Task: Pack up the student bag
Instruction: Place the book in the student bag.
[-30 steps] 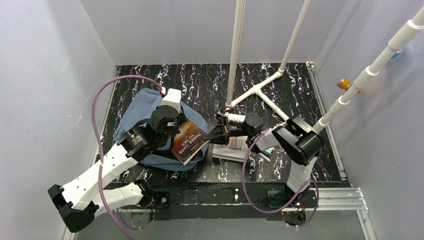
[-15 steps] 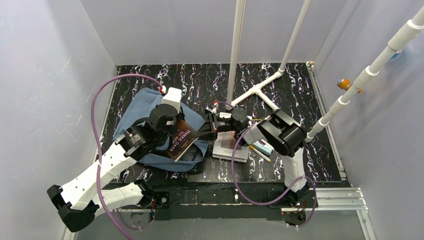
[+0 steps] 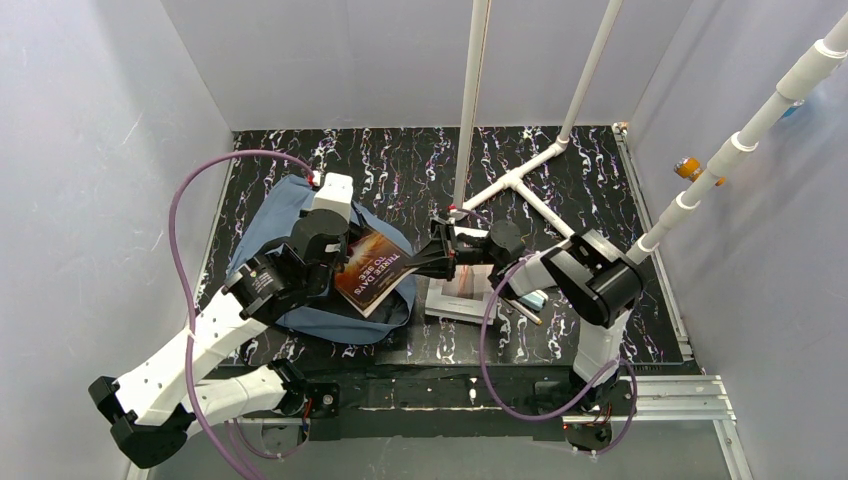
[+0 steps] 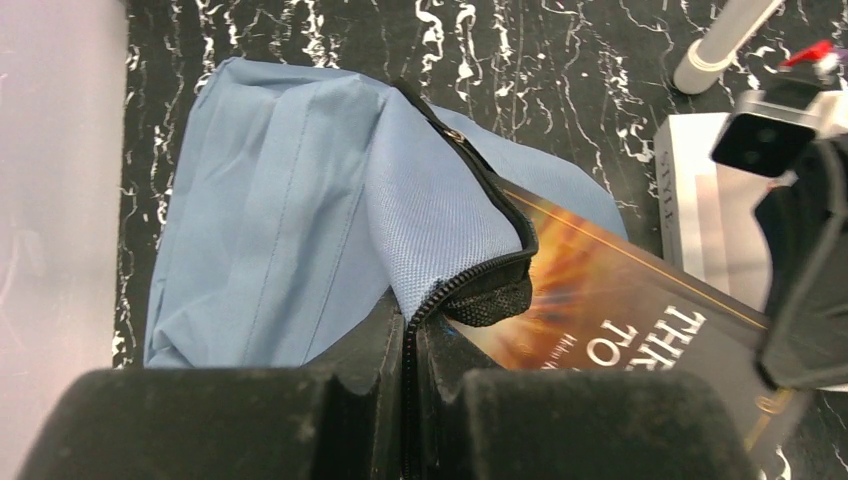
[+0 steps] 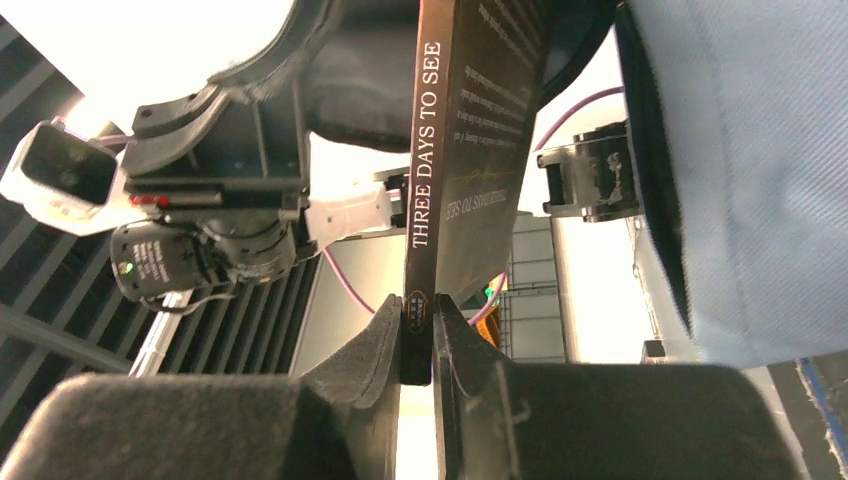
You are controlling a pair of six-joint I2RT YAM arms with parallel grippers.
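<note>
The slate-blue student bag [image 3: 270, 225] lies at the left of the table, its zipped mouth facing right. My left gripper [image 4: 410, 335] is shut on the bag's zipper edge [image 4: 480, 280] and holds the flap up. My right gripper [image 5: 418, 345] is shut on the spine corner of a dark book with an orange cover, "Three Days to See" [image 3: 372, 272]. The book's far end lies in the bag's mouth, under the lifted flap [image 4: 440, 210]. The book's spine shows in the right wrist view [image 5: 428, 170], with the blue fabric [image 5: 740, 180] to its right.
A grey-white book [image 3: 462, 297] lies flat right of the bag, with a pencil [image 3: 524, 312] and a small teal item [image 3: 534, 300] beside it. White pipe posts [image 3: 470, 110] and a T-joint [image 3: 515, 185] stand behind. Grey walls enclose the table.
The right gripper pushed the book left toward the bag, then drew back a little to the right. The left arm shifted slightly left, still holding the zipper edge.
</note>
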